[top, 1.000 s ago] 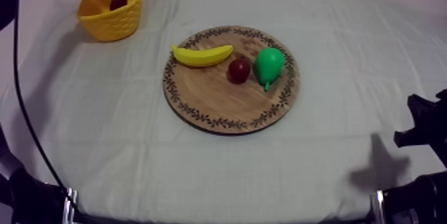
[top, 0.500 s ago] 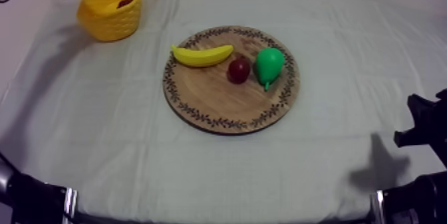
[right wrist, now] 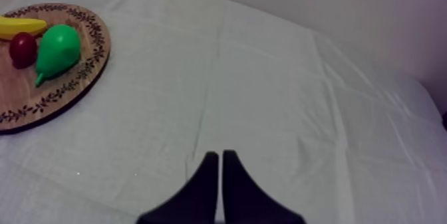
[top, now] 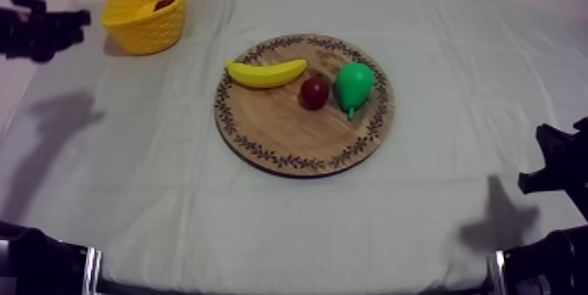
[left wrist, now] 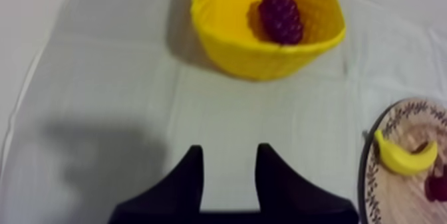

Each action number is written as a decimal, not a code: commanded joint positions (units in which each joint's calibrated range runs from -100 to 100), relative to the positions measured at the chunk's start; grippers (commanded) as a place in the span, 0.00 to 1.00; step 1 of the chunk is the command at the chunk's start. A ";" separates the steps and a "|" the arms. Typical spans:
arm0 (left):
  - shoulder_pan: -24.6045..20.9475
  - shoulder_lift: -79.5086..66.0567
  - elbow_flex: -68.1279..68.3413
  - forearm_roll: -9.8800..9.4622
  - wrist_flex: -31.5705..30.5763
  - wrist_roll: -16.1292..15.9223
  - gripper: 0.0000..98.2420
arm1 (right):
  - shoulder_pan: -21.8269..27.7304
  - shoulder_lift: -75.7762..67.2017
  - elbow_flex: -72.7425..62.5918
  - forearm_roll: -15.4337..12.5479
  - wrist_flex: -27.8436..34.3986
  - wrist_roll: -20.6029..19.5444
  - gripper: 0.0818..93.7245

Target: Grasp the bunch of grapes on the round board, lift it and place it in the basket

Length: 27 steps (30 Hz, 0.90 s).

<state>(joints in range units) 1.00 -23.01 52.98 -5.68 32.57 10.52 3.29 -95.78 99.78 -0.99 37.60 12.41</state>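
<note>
My left jaws have pulled back off the basket, open and empty; the grapes lie inside. Job looks done. Right jaws rest closed.

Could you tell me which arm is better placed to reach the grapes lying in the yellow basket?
Left, probably. The left gripper, open, hovers over the cloth just before the yellow basket holding the grapes; the right gripper, shut, sits to the right of the wooden board.
</note>
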 commanded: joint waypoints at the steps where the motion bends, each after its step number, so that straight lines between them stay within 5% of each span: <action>1: -0.66 -11.98 14.30 0.20 -0.60 -0.24 0.30 | 0.00 0.02 -0.01 -0.01 -0.02 0.00 0.00; 14: 0.31 -42.26 35.12 0.63 1.92 -1.59 0.18 | 0.00 0.02 -0.01 -0.01 -0.02 0.02 0.00; 27: 2.04 -65.08 44.24 3.81 5.46 -6.79 0.02 | 0.00 0.02 -0.01 -0.01 -0.02 0.00 0.00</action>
<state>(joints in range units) 2.95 -84.74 97.02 -1.95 38.29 4.13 3.29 -95.78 99.78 -0.99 37.57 12.41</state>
